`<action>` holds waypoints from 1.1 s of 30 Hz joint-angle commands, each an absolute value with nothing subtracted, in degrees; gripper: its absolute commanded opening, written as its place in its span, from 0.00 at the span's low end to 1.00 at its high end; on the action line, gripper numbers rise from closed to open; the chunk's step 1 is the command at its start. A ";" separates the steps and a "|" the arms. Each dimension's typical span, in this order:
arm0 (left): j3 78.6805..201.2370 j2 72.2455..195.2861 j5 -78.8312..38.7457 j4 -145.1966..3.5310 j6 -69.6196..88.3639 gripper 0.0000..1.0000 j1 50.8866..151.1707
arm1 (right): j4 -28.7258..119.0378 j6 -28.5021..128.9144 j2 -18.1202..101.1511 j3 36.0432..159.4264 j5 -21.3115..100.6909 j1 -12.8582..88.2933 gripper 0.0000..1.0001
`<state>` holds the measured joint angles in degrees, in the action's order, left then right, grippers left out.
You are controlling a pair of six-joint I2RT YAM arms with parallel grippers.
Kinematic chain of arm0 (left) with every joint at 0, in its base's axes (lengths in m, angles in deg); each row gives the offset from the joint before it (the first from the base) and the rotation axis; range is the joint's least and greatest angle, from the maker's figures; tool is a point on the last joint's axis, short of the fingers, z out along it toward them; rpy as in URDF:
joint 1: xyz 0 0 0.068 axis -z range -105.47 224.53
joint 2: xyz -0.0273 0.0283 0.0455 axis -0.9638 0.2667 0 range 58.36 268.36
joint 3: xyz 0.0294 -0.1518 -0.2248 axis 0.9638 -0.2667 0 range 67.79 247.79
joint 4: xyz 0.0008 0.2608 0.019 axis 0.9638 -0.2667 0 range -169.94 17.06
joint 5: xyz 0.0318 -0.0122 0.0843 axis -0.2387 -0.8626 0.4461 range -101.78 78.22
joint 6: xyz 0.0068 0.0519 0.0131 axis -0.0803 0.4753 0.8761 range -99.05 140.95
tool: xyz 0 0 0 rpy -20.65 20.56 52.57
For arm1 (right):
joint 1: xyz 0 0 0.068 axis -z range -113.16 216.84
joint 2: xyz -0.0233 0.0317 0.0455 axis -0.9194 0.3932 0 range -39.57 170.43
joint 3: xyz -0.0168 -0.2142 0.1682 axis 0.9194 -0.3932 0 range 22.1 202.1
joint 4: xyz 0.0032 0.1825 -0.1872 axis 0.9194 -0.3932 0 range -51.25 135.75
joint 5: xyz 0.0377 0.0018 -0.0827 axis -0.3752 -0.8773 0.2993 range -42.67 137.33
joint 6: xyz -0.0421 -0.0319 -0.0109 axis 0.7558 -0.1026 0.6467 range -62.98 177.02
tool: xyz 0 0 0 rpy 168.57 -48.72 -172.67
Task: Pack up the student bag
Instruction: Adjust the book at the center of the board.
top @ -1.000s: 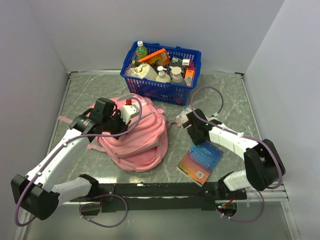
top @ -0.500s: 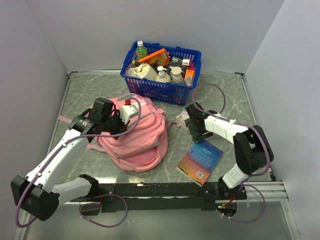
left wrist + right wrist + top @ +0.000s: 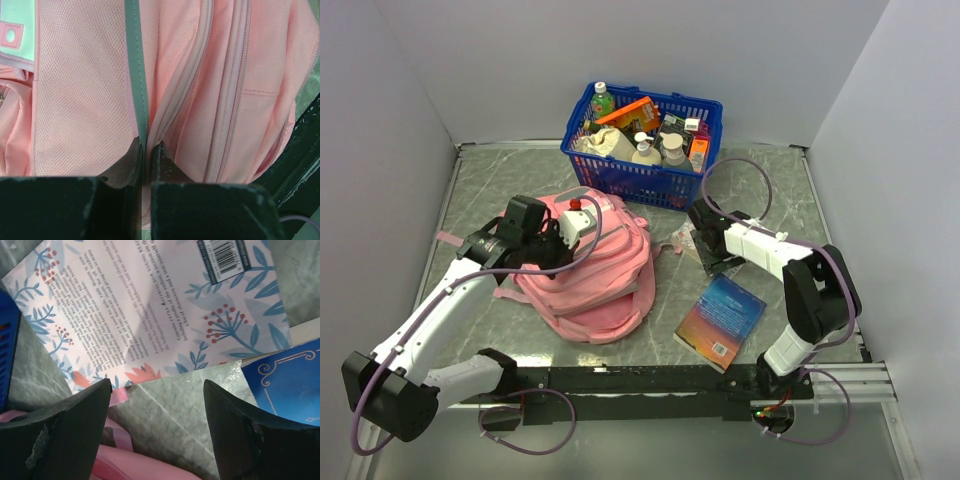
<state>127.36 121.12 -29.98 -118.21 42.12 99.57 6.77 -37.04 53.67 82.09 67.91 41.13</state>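
Jaws: left gripper (image 3: 146, 150) clenched on student bag (image 3: 590, 265) zip seam, bag at 9 o'clock of blue book (image 3: 720, 318). Right gripper (image 3: 156, 387) spread wide, empty, has swung 11 o'clock off that book, now over floral booklet (image 3: 150, 305). Likely next pick.

Table (image 3: 485, 195): grey-green marbled top, walls on three sides. Lying directly on it: student bag (image 3: 595, 280), slumped left of centre; blue basket (image 3: 645, 172), upright at the far edge, filled with goods. Right of the bag is a floral-covered book (image 3: 150, 315), barcode side up, and nearer the front a blue book (image 3: 720, 318), lying flat.
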 commanded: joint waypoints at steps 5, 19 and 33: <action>128.26 121.47 -26.02 -111.61 44.33 0.01 97.73 | 3.65 -40.80 56.76 83.62 70.44 42.15 0.80; 127.47 122.26 -26.46 -111.69 45.38 0.01 96.94 | -5.05 -36.07 59.39 89.77 73.52 46.80 0.48; 126.59 122.43 -27.69 -111.79 45.83 0.01 96.06 | -4.70 -32.11 56.77 88.72 78.70 47.07 0.00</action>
